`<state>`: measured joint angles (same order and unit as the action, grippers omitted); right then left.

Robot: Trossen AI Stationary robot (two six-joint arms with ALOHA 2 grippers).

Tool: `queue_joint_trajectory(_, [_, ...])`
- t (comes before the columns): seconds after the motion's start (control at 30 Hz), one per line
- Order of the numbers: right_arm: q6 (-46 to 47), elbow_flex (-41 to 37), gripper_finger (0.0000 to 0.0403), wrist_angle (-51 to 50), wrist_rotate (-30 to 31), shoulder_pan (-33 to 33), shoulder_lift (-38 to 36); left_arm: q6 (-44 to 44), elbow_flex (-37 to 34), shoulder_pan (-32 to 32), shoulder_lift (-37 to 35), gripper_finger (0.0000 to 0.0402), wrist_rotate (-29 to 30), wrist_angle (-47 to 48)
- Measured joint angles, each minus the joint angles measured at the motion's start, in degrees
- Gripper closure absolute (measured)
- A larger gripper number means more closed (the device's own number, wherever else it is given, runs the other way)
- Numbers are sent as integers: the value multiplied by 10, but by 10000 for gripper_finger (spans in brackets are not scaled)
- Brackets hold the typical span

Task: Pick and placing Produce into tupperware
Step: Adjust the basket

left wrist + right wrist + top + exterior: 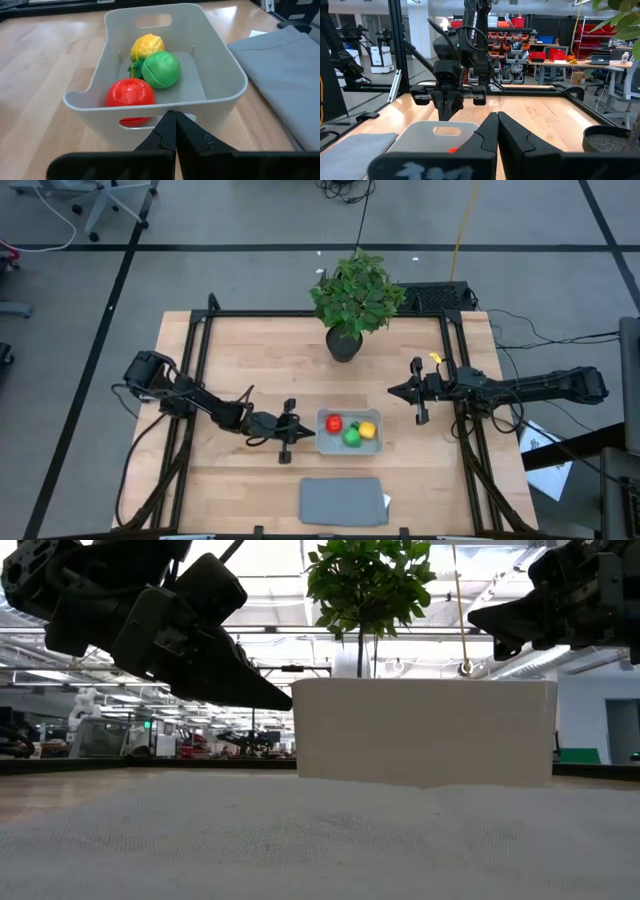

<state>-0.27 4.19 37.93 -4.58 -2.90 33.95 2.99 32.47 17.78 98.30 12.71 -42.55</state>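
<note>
One wooden table (250, 370), workshop shelving behind, seemingly.

A light wooden table (260, 370) is carrying everything, a dark frame running along its edges; a leafy potted plant (352, 305) is standing at the far middle; the opaque tupperware (324, 442) is sitting near the table's centre, toward the front; a flat grey rectangle (342, 500) is lying just in front of it at the near edge, apart from it.
</note>
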Motion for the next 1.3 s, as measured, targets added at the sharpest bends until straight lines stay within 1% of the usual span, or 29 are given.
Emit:
queue_joint_trajectory(0.2, [0,0,403,0,0,0,0,0,3,0,29,402,-10,-31])
queue_joint_trajectory(0.37, [0,0,403,-1,0,0,0,-3,25,0,58,402,-15,-21])
queue_joint_trajectory(0.6, [0,0,403,-1,0,0,2,-16,48,0,67,402,-22,21])
queue_joint_trajectory(0.77, [5,0,403,-5,3,0,2,-14,48,0,66,402,3,48])
queue_joint_trajectory(0.83, [11,0,403,-11,17,0,2,-14,48,0,66,402,12,52])
queue_joint_trajectory(0.97, [26,0,403,-46,75,0,0,-13,48,-1,66,402,28,56])
queue_joint_trajectory(1.1, [57,27,403,-153,122,1,-5,-16,48,-1,66,402,29,59])
queue_joint_trajectory(1.17, [72,39,403,-192,126,8,-7,-16,48,0,65,401,36,66])
queue_joint_trajectory(1.27, [71,39,403,-198,128,32,-10,-25,38,5,44,401,63,70])
queue_joint_trajectory(1.3, [68,39,403,-196,138,40,-13,-26,35,7,38,401,70,66])
